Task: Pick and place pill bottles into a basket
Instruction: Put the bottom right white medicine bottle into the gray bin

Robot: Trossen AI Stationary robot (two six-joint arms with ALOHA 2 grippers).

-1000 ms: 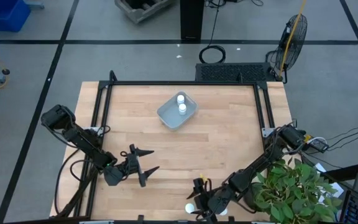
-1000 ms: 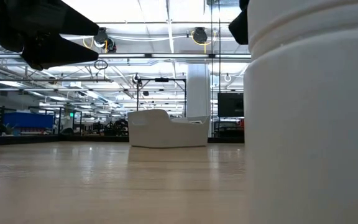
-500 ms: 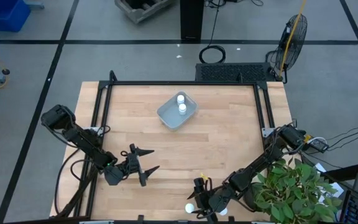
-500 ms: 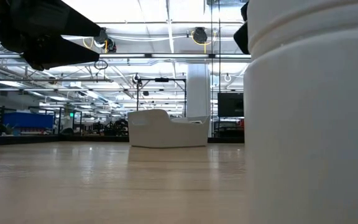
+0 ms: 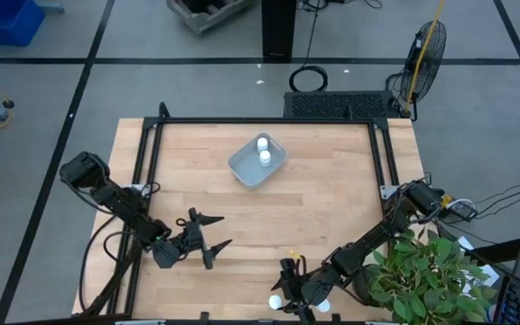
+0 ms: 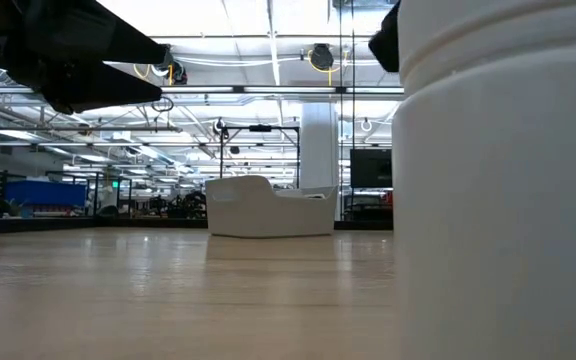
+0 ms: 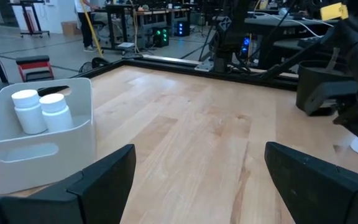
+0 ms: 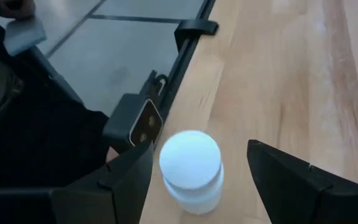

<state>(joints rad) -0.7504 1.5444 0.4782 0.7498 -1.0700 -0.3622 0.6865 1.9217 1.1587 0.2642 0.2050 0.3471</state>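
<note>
Right gripper (image 8: 194,180) jaws spread, upright bottle (image 8: 191,169) standing between them, untouched; left gripper (image 5: 208,244) spread, farther off.

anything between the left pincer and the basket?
No. In the left wrist view only bare wooden tabletop lies between the open left pincer and the basket.

We see bare worktop (image 5: 323,203) between the near hands and the basket (image 5: 257,162); only its black frame (image 5: 147,149) borders the sides.
</note>
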